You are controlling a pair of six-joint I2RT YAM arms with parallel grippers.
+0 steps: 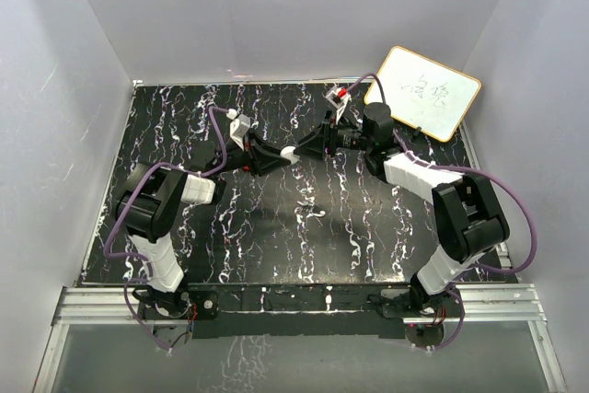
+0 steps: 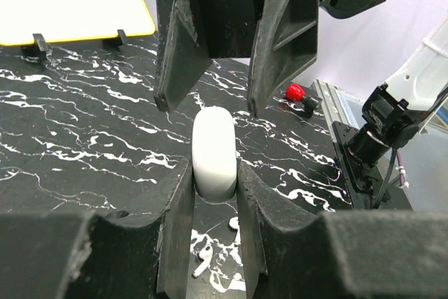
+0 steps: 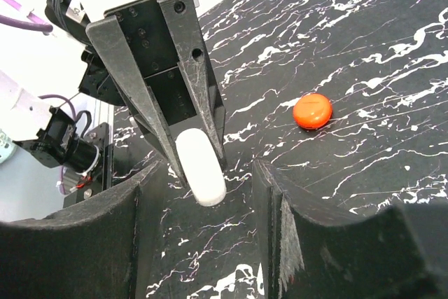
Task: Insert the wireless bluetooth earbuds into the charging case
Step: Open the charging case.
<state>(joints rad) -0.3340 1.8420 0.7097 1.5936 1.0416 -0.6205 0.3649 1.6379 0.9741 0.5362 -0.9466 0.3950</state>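
Left wrist view: my left fingers pinch the white charging case above the worktop; right fingers stand half-wide around it; an off-centre squeeze could twist it loose onto the earbuds below.

Robot lab booth; plain white walls box in a black marbled table

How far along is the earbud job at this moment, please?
Done: nothing inserted yet. In hand: the left claw clamps the white charging case, lid apparently shut, with the right claw open around its far end. Left: two white earbuds lie on the table below the case, untouched.
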